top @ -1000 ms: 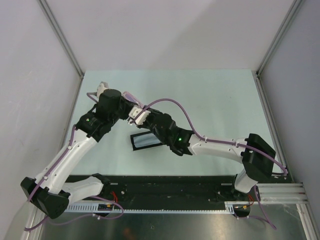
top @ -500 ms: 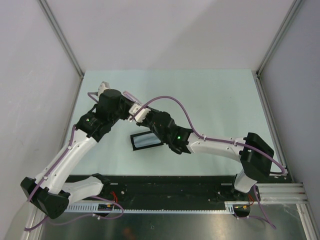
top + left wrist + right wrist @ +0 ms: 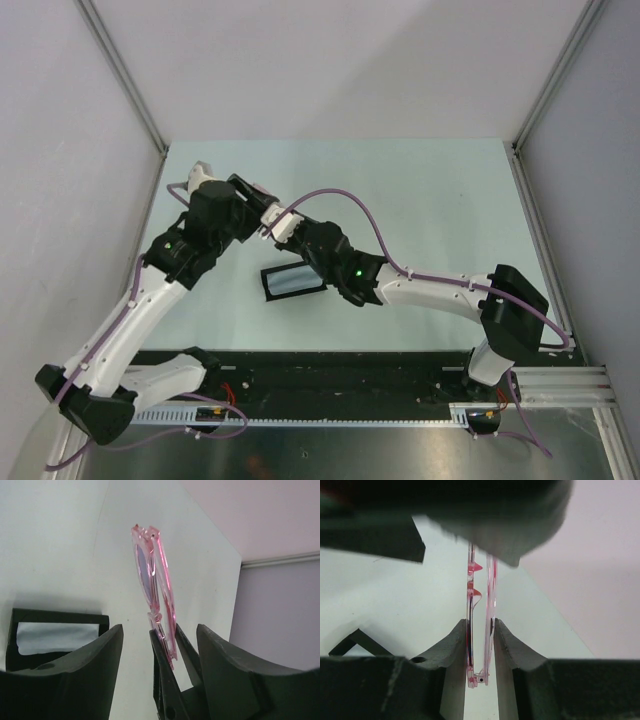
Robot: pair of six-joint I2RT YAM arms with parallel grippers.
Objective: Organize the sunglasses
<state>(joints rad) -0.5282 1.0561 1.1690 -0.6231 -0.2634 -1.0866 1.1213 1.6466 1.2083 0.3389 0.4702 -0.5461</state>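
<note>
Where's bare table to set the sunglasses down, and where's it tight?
Bare: the right half of the table, beyond the right arm, and the strip along the far edge. Crowded: centre-left, where the right fingers clamp the sunglasses between the open left fingers, near the case.

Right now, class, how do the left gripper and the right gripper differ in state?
The left gripper stands wide open, gripping nothing; the right gripper is shut on the sunglasses. The left gripper's fingers straddle the pair with gaps either side; the right gripper's fingers pinch it upright. Both have dark fingers.
</note>
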